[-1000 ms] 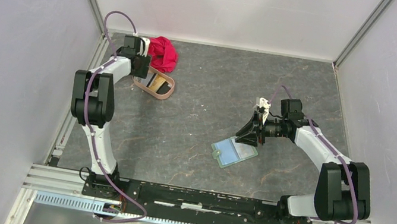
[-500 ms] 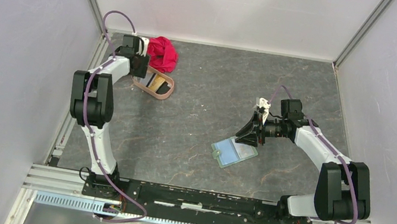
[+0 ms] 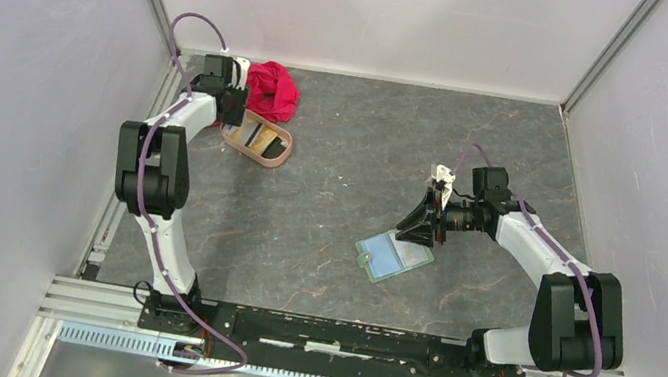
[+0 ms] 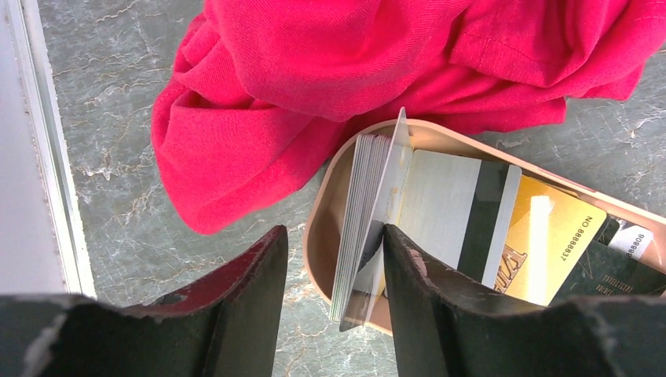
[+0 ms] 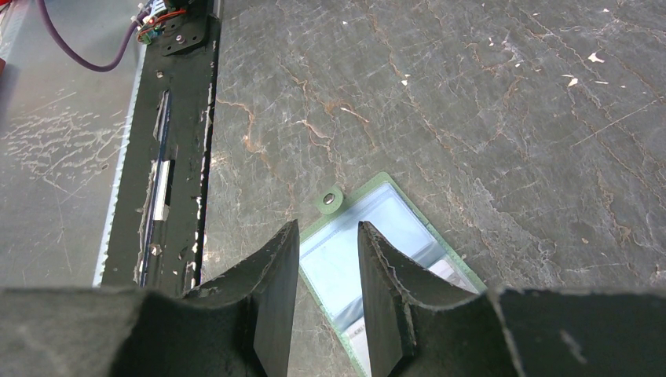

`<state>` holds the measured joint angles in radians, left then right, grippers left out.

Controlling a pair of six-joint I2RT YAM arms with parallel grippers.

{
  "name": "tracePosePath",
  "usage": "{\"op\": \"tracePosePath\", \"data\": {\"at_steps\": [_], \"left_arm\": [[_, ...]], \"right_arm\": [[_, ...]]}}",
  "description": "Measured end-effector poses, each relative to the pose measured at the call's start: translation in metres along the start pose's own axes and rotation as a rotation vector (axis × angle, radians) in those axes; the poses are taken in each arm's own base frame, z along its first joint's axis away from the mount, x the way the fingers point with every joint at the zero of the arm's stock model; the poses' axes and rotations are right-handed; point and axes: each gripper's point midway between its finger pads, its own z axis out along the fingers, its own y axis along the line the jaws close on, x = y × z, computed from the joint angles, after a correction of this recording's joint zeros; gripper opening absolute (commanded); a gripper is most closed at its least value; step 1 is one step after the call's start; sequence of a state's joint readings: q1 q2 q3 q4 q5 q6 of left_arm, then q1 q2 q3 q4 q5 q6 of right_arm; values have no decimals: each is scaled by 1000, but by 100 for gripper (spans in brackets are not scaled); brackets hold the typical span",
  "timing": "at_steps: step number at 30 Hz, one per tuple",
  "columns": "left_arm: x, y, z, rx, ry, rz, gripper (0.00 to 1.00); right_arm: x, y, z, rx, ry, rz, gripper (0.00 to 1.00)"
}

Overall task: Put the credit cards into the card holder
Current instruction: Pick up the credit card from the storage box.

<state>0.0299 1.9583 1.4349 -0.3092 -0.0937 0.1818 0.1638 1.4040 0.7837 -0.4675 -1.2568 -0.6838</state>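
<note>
The credit cards lie in a pinkish-tan oval tray at the far left. A stack of cards stands on edge against its left wall. A silvery-white card with a dark stripe, a gold card and a dark card lie flat. My left gripper is open and straddles the tray's left wall and the stack; its right finger touches a leaning card. The sage-green card holder lies open, pale blue inside. My right gripper is open and empty well above its far edge.
A crumpled red cloth lies against the tray's far side, also seen from above. A metal rail runs along the table's left edge beside my left gripper. The black base rail lies near the card holder.
My left gripper has risen a little. The right arm and the card holder have not moved.
</note>
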Motion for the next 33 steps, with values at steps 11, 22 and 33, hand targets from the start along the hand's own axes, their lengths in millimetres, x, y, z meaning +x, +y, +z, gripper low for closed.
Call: {"op": "tracePosePath", "data": {"at_steps": [11, 22, 33], "left_arm": [[-3, -1, -1, 10, -7, 0, 39], [-7, -6, -3, 38, -12, 0, 16], [-8, -14, -7, 89, -10, 0, 10]], "right_arm": [[0, 0, 0, -1, 1, 1, 40], [1, 0, 0, -2, 2, 5, 40], [1, 1, 1, -6, 3, -1, 40]]}}
